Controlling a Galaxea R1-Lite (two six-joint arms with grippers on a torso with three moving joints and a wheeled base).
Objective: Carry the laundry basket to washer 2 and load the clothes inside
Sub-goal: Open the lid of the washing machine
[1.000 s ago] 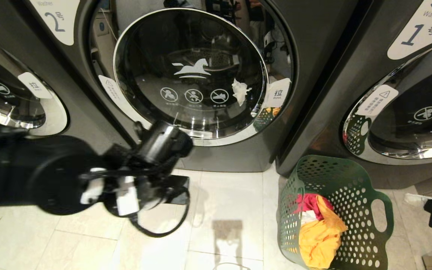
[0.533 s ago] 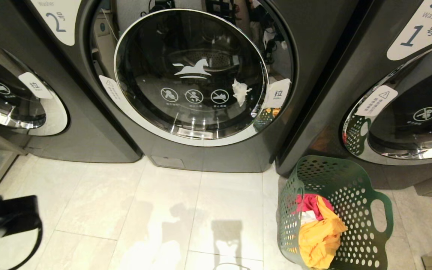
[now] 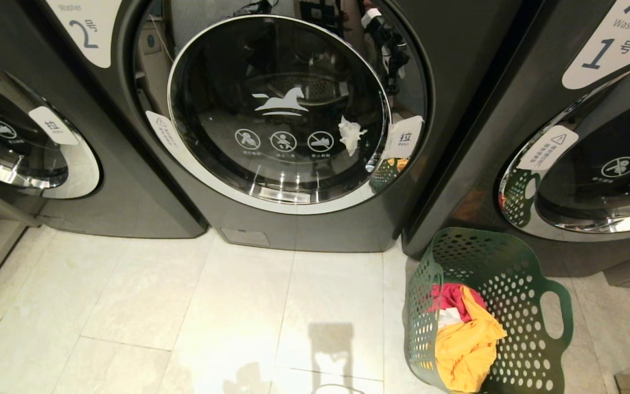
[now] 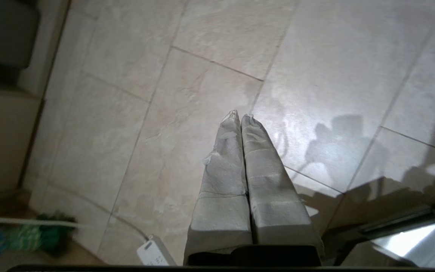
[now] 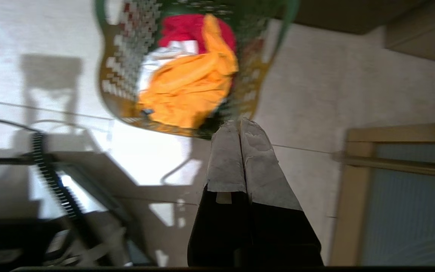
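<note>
The dark green laundry basket (image 3: 512, 284) stands on the tiled floor at the lower right, in front of the gap between two washers. The clothes (image 3: 465, 334) lie in it: a yellow-orange piece on top, red and white beneath. Washer 2 (image 3: 279, 109) fills the upper middle of the head view with its round chrome-rimmed door closed. Neither arm appears in the head view. My left gripper (image 4: 240, 117) is shut and empty above bare floor tiles. My right gripper (image 5: 238, 122) is shut and empty, pointing down near the laundry basket (image 5: 117, 64) and the clothes (image 5: 187, 90).
Washer 1 (image 3: 594, 137) stands right of washer 2, directly behind the basket. A third like washer (image 3: 19, 148) is at the left. A white adapter with a cable (image 4: 151, 251) lies on the floor. A wood-framed panel (image 5: 402, 196) stands beside my right gripper.
My left arm, which reached across the lower left of the head view, has drawn back out of it. The dark piece of my right arm at the right edge has also gone.
</note>
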